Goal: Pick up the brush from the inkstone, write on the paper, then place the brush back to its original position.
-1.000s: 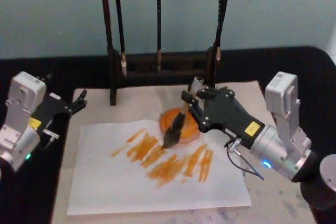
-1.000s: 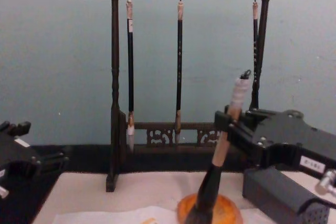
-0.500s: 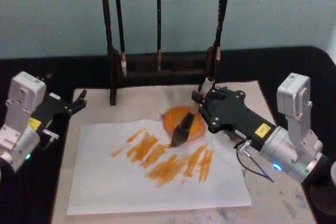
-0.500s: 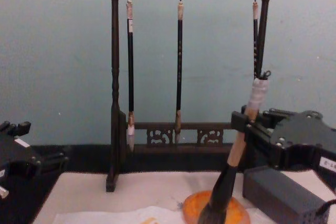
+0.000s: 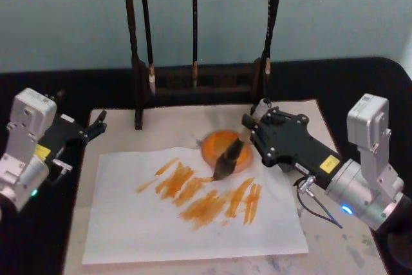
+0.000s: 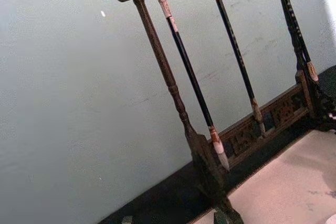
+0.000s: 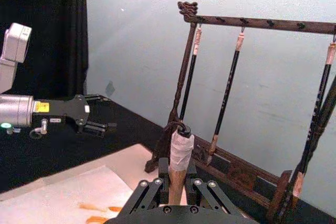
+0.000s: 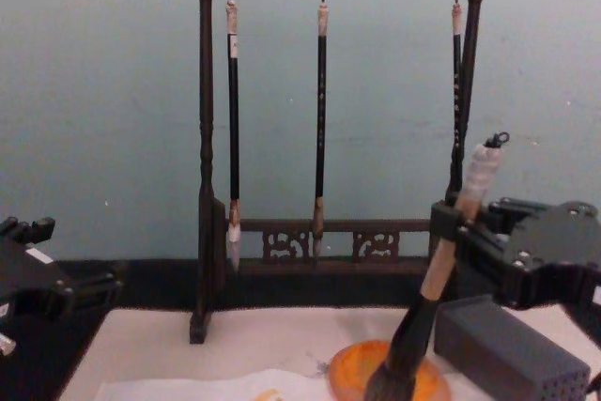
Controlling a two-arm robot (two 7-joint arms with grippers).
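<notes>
Clamped on the brush [image 5: 226, 157], the right gripper [image 5: 251, 132] holds the tip at the inkstone [image 5: 215, 141] below; left gripper [image 5: 98, 123] open, well aside.

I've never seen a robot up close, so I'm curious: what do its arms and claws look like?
The right claw and left claw are black and angular, each with a yellow sticker. Behind each is a rounded silvery wrist and a pale grey boxy block. A thin black cable loops by the right wrist near a blue light; the left has a green light.
</notes>
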